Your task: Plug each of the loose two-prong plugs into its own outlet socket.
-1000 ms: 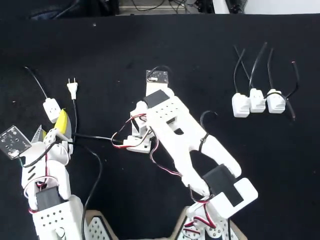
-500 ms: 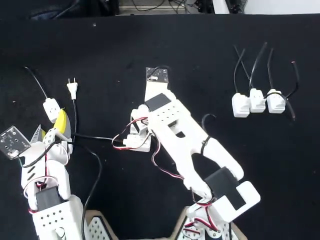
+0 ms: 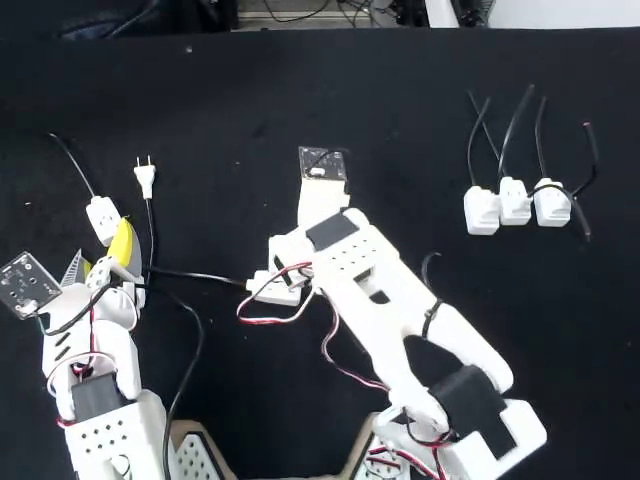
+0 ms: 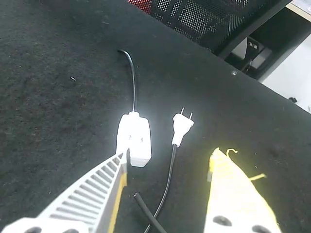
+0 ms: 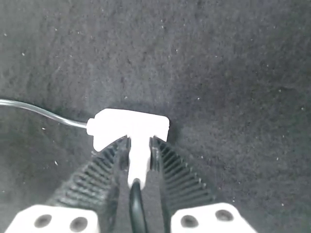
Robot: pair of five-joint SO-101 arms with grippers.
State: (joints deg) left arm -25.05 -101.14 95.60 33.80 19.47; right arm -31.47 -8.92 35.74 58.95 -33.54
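- The right gripper is being kept closed on a white plug, which is being pinched between its two ribbed fingers.
- The front of the white plug is being pressed against a white socket block. The prongs are being hidden, so how far they are in cannot be told.
- In the high view, the socket block and the white plug are being shown just left of the frame's centre. They are lying at the tip of the right arm, which is being stretched up from the lower right edge.
- The left gripper is being held open at the lower left of the high view. Its grey ribbed finger and its yellow finger are being kept well apart.
- A loose plug is being left lying flat in the upper left of the high view. Its two prongs are being pointed toward the top of the frame, and its black cable is being trailed down toward the left gripper.
- An outlet socket is being seen just beside the loose plug, to its lower left and apart from it. It is lying close to the tip of the yellow finger.
- Three further sockets are being shown in a close row at the right of the high view, with black cables rising from them.
- Everything is being carried on a black table.
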